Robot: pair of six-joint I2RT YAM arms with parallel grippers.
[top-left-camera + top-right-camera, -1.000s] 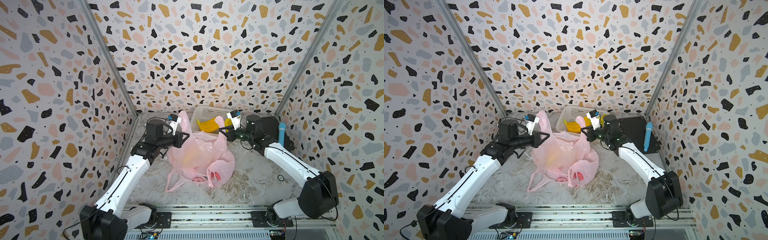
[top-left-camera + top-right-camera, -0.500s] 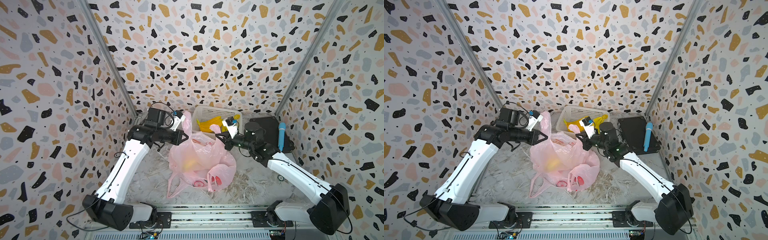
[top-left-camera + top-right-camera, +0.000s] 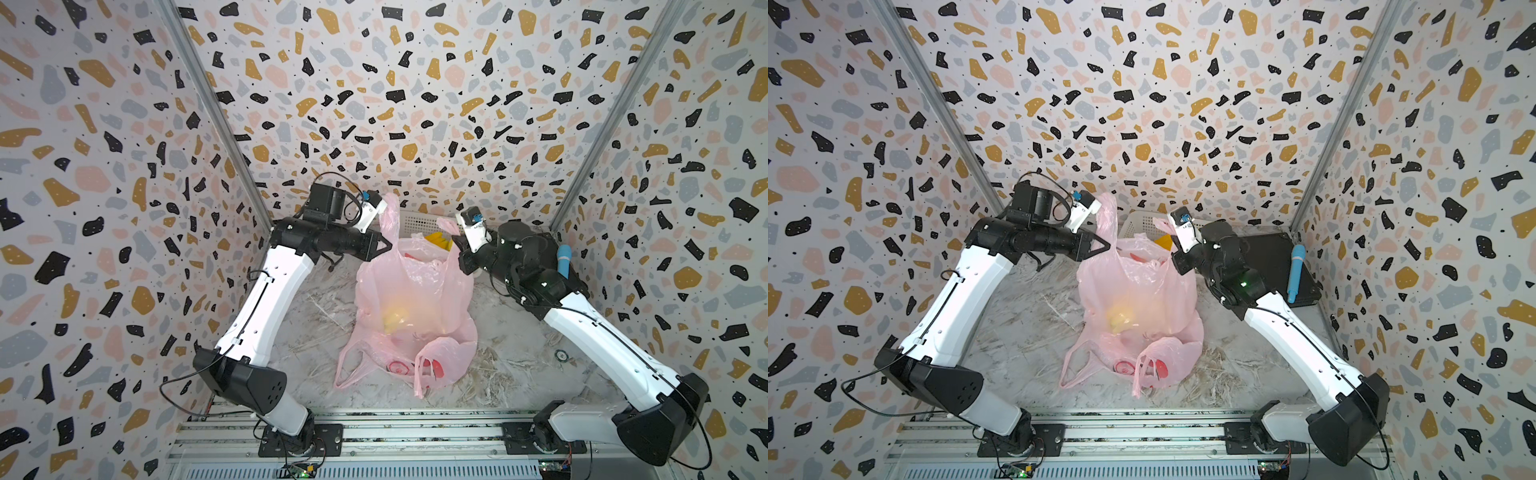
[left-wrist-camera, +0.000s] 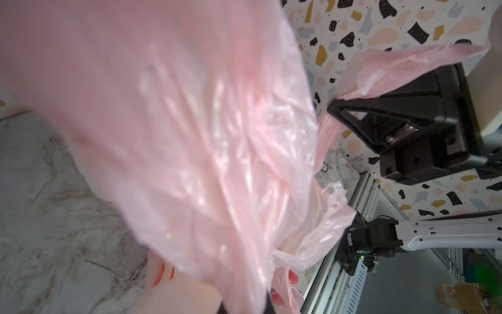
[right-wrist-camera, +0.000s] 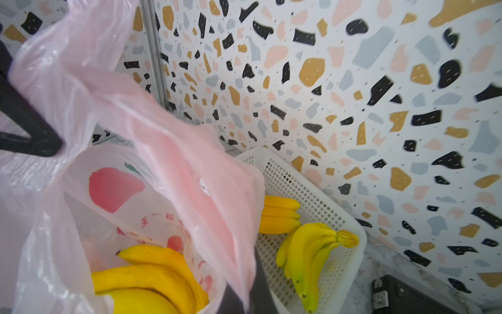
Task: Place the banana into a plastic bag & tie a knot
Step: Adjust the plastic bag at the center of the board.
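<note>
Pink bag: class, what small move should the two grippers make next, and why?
Probably draw the left gripper and right gripper together and cross their handles. Each is shut on one handle of the pink bag, the bananas already lie inside, and its mouth gapes untied.

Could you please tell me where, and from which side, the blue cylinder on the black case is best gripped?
Grip the blue cylinder around its middle, coming straight down from above and closing across its narrow width. It lies flat on the black case, long axis running front to back, so its round sides are exposed; the middle should keep it balanced.
</note>
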